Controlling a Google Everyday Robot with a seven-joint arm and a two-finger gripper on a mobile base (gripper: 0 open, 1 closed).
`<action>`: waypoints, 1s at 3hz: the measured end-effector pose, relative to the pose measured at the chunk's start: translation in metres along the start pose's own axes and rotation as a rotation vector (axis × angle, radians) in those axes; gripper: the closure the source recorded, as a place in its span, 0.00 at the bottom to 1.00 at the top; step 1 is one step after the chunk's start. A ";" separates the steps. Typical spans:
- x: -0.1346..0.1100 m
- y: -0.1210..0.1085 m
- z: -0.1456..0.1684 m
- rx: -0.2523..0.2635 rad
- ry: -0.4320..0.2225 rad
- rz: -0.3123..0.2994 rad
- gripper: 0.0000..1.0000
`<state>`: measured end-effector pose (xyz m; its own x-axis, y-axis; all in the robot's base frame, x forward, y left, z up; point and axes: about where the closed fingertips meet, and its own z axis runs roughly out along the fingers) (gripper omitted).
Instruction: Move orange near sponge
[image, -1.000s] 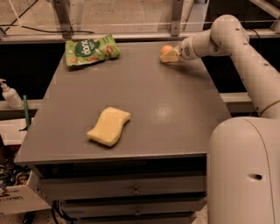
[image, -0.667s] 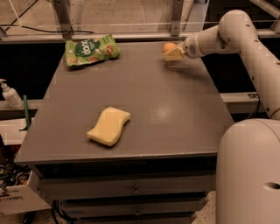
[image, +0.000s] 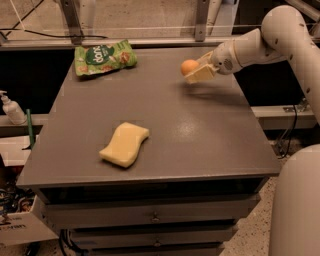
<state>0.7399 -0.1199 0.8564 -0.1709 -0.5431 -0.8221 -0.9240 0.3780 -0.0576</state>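
Note:
The orange (image: 189, 66) is a small round fruit held in my gripper (image: 196, 70) above the far right part of the grey table (image: 200, 130). The gripper is shut on it, with pale fingers (image: 202, 74) around it, and the white arm reaches in from the right. The pale yellow sponge (image: 124, 144) with wavy sides lies flat on the table's near left part, well apart from the orange.
A green snack bag (image: 104, 57) lies at the table's far left corner. A white bottle (image: 11, 108) stands left of the table. Drawers sit under the tabletop. The robot's white body (image: 297, 205) fills the lower right.
The gripper has lifted the orange off the table's far right edge and carried it a little left and toward the table's middle. The sponge and bag have not moved.

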 end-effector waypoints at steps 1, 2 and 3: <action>0.033 0.057 -0.004 -0.162 0.069 -0.052 1.00; 0.033 0.057 -0.003 -0.162 0.069 -0.052 1.00; 0.016 0.065 -0.005 -0.180 0.054 -0.075 1.00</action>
<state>0.6751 -0.1078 0.8421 -0.1133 -0.6059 -0.7874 -0.9802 0.1979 -0.0113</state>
